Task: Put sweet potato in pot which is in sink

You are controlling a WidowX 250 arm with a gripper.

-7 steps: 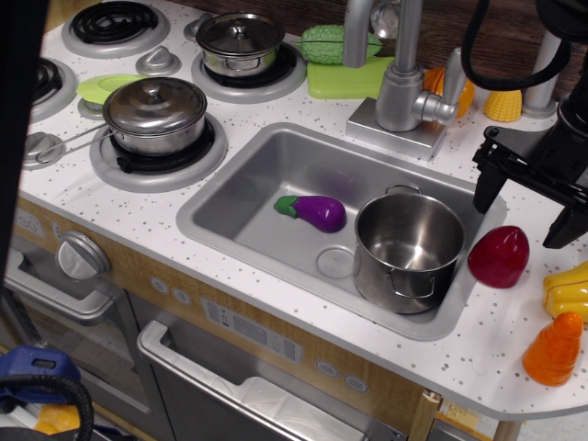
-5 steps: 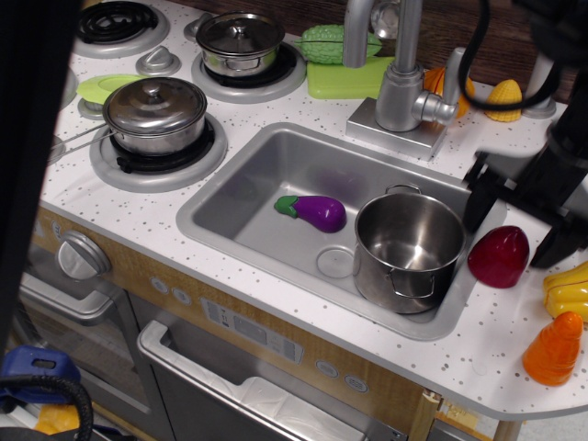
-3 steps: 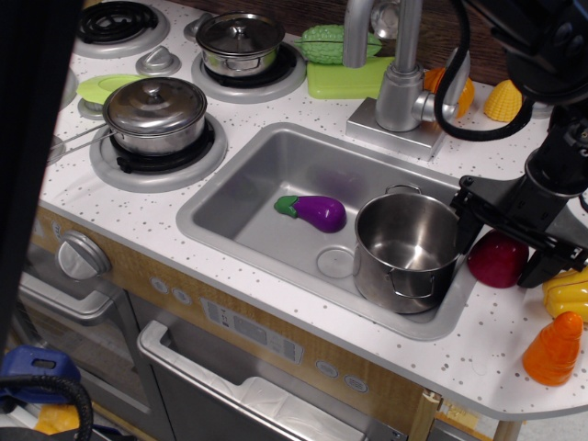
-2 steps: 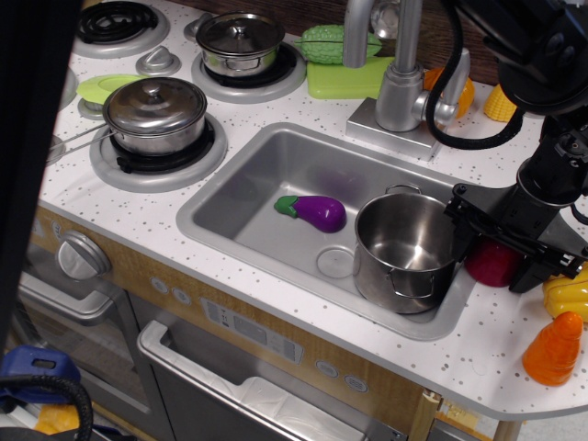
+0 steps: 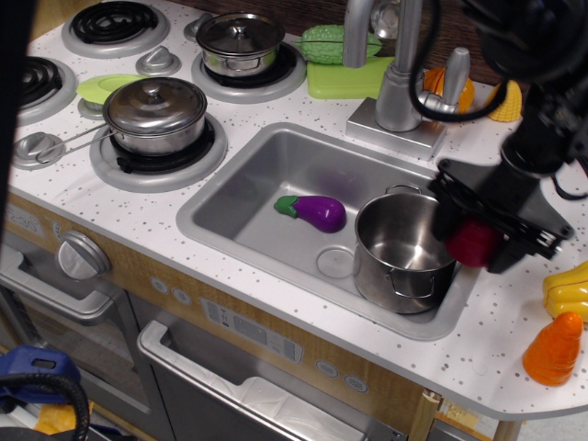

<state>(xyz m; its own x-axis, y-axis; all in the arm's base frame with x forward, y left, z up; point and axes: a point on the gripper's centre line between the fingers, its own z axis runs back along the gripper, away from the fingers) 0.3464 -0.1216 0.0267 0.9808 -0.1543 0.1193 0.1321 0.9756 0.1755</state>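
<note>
Three steel pots (image 5: 408,248), two of them lidded (image 5: 154,113), and one eggplant (image 5: 312,211).

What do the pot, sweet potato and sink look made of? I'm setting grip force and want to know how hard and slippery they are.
Pot: polished steel, by its mirror-like reflections.
Sweet potato, between the gripper's jaws: probably hard plastic, glossy maroon with a highlight.
Sink: matte grey-silver, likely painted plastic, though metal can't be ruled out.
</note>
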